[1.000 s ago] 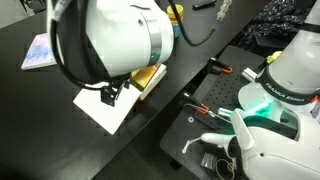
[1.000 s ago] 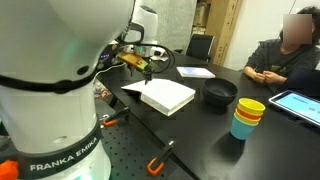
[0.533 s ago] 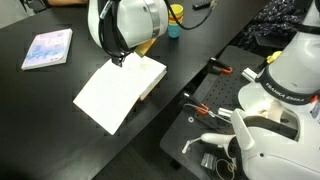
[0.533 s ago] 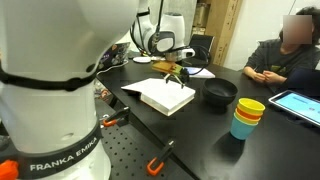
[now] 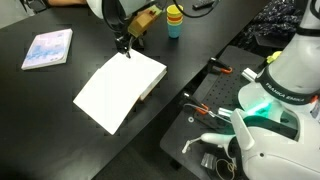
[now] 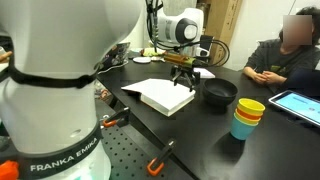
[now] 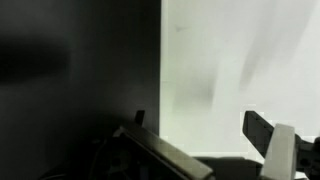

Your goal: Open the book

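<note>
Blurred wrist view; the book (image 7: pixel 240 70) glares white.

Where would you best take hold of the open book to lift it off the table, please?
Probably the edge of the book where the tan cover shows beneath the pages, coming in low from that side. It lies flat and open, so its white face offers nothing to pinch, while that edge has some thickness.

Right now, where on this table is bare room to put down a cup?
Bare table lies between the booklet and the open book. The crowded part is by the robot base, among the tools.
</note>
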You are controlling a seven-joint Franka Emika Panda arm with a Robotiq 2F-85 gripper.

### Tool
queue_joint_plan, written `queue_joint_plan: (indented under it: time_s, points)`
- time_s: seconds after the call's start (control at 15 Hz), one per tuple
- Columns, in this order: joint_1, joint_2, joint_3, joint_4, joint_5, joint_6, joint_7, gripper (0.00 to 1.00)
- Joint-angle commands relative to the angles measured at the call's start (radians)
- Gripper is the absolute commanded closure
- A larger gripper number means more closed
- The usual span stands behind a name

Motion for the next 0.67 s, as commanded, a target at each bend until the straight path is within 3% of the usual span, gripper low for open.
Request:
queue_joint_plan:
  time_s: [0.0, 0.13, 0.27, 0.6]
  points:
    - [-0.245, -0.085, 0.244, 0.064, -0.101, -0.188, 0.101, 0.00]
    - [-0.373, -0.077, 0.371, 0.085, -0.075, -0.220, 0.088, 0.00]
    - [-0.456, -0.062, 0.445, 0.101, -0.064, -0.224, 0.081, 0.00]
    - [-0.592, -0.015, 0.525, 0.092, -0.067, -0.176, 0.062, 0.00]
